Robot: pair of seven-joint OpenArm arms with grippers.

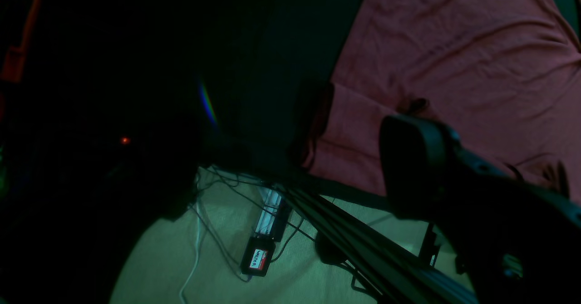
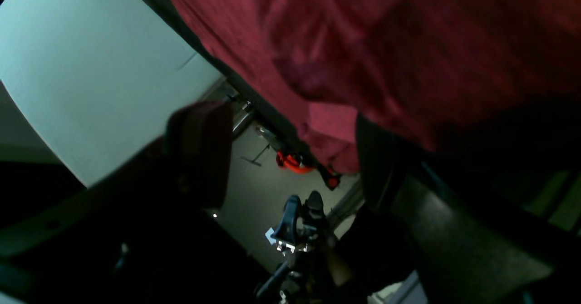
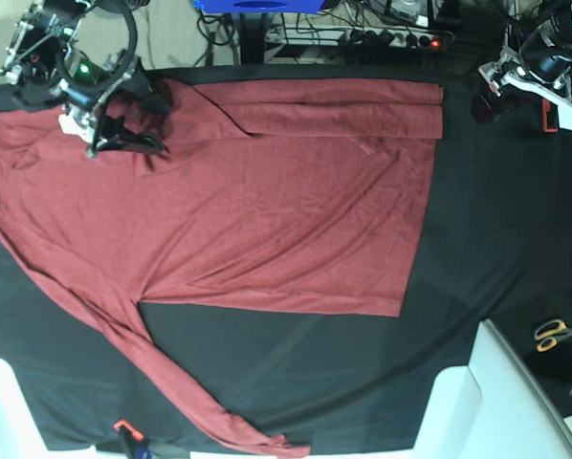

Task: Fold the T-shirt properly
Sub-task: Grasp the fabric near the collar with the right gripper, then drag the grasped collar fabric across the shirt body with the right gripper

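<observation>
The T-shirt (image 3: 267,229) lies flat on the black-covered tabletop (image 3: 496,220), its long axis running across the base view: the straight hem faces that view's right and the shoulders and collar end point toward its left, under my right arm. One long sleeve is folded in along the far edge of the body, forming a straight band that runs along the top of the cloth to the hem corner. The other sleeve (image 3: 162,373) trails away from the shoulder diagonally toward the near edge of the tabletop, its cuff lying just at that edge. The body is smooth with shallow wrinkles fanning from the upper left. My right end effector (image 3: 123,139) sits over the shoulder area at the far left of the garment; in the right wrist view its two dark fingers (image 2: 199,149) stand well apart with red cloth running up to the inner side of one of them, and I cannot tell whether any fabric lies between them, though they are clearly spread, not pinched together. My left end effector (image 3: 501,91) is off the garment, past the hem corner at the far right of the tabletop; its wrist view shows one finger (image 1: 408,159) hovering near the shirt's edge with nothing in it, jaws wide. A pair of scissors (image 3: 557,333) with yellow handles lies at the right edge of the tabletop, well apart from the shirt.
</observation>
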